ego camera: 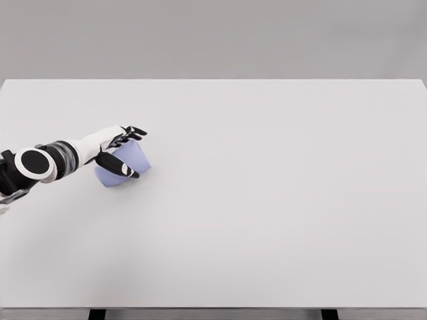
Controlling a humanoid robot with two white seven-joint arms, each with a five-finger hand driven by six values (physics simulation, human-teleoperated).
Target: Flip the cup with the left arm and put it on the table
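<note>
Bright, even, diffuse light — faint shadows, slightly soft render.

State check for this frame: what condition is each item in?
cup: lying on its side on the table, fingers around it.
left hand: curled on the cup, thumb in front, fingers behind.
table: white, bears the cup.
right arm: out of view.

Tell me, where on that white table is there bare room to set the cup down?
Nearly everywhere. The table is bare from the cup rightward to its right edge, and from the far edge to the near edge. The only crowded patch is at the left, where the left hand wraps the light blue cup.
</note>
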